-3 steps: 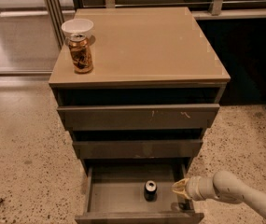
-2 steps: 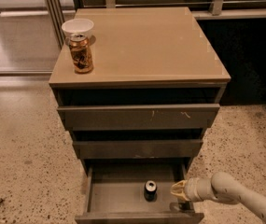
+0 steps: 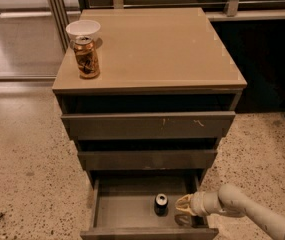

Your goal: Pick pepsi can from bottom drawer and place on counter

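Bottom drawer (image 3: 124, 211) pulled open, pepsi can (image 3: 161, 204) upright on grey floor, right of middle. Claw (image 3: 182, 205) down in drawer just right of can, pointing at it, not holding it. Claw is about half open. Brown can (image 3: 86, 57) and white bowl (image 3: 83, 29) on bench (image 3: 157, 49), left side.

we see a dark pepsi can (image 3: 161, 204), grey bottom drawer (image 3: 122, 210), tan counter (image 3: 157, 49), brown-gold patterned can (image 3: 87, 58), and cream gripper (image 3: 182, 205) in that drawer.

Glossy counter (image 3: 157, 49); smooth claw (image 3: 181, 204) beside metal pepsi can (image 3: 161, 204).
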Available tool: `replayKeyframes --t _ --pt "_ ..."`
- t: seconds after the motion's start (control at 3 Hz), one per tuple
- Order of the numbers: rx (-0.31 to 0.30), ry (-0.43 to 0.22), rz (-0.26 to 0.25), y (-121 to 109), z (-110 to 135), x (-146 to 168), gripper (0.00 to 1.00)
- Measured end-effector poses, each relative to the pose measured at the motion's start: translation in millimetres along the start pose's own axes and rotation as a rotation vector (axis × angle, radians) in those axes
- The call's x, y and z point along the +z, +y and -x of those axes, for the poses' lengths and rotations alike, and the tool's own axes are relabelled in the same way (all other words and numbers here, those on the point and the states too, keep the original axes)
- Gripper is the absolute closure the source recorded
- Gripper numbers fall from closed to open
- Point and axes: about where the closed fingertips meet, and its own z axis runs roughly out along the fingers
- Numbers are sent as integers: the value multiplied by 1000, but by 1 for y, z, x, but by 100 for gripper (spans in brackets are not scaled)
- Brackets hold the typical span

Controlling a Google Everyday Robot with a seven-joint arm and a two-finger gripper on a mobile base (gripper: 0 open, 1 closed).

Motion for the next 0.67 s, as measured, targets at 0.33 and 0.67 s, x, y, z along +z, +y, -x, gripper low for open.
replayKeyframes --t 0.33,0.67 --pt "-26 -17 35 -1 -4 20 45" --pt "-60 -38 58 -2 -5 36 44"
